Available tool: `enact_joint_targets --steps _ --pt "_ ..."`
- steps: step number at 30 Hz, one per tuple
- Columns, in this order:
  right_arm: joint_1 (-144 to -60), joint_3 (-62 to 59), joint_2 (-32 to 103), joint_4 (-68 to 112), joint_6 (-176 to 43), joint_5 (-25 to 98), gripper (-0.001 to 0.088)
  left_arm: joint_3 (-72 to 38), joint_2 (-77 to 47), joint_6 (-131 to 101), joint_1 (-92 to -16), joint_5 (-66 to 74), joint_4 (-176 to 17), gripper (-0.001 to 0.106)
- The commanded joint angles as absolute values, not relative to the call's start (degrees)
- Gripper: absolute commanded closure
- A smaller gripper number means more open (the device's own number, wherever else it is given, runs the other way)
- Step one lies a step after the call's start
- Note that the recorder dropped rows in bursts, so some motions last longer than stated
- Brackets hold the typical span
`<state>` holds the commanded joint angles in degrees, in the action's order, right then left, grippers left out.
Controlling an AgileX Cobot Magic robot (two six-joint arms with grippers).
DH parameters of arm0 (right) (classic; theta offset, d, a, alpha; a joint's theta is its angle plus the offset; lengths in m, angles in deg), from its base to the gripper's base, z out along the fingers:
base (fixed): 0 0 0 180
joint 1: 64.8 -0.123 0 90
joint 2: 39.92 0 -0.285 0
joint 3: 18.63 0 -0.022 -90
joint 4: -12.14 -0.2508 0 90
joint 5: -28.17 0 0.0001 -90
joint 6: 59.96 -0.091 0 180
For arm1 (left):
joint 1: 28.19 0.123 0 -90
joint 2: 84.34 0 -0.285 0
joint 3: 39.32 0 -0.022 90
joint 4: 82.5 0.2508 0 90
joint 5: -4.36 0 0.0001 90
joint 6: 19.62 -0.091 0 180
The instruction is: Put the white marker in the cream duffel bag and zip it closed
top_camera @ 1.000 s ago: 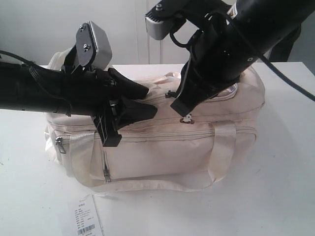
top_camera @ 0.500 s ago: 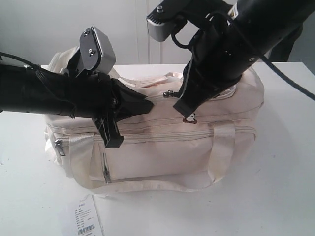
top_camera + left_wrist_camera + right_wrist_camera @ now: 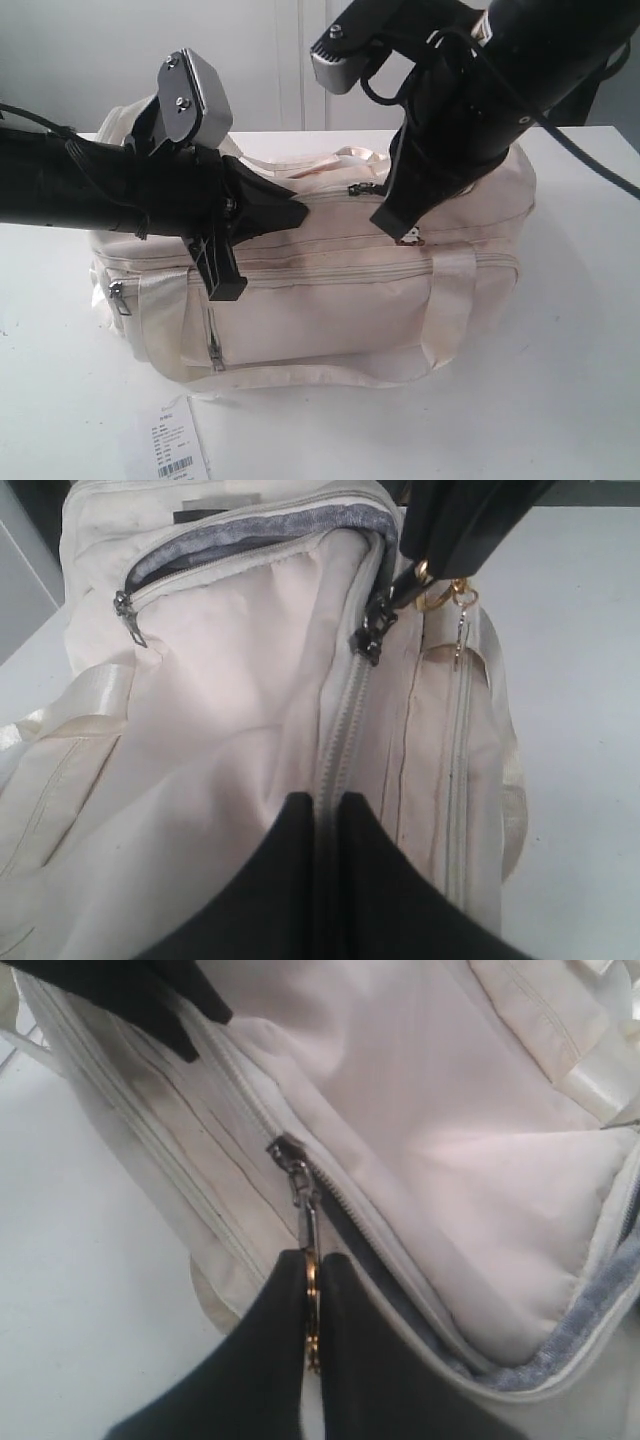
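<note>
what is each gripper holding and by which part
The right gripper pinches the zip pull of the bag by its dangling tab. The left gripper is shut on the bag itself, at the closed stretch of that zip.

bag (image 3: 330, 300) half behind arms (image 3: 90, 185), tag (image 3: 175, 450) cropped

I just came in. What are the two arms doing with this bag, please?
Two robot arms are working on the cream duffel bag, which lies on the white table. The right claw is shut on the zip pull of the top zip. The left claw pinches the bag along the closed part of that zip. The zip is only partly closed: grey lining shows in the open stretch. The white marker is not visible in any view.
</note>
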<state>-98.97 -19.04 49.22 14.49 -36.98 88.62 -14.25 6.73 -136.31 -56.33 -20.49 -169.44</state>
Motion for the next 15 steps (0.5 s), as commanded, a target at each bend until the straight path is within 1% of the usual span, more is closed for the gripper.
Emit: enact_joint_targets --steps 6,15 --pt "-98.73 -19.04 48.82 15.73 -37.25 88.88 0.0868 -14.25 6.73 -135.04 -56.33 -20.49 -169.01 0.105" --pt "-94.95 -19.04 48.41 15.73 -37.39 89.14 0.0868 -14.25 6.73 -135.04 -56.33 -20.71 -169.01 0.105"
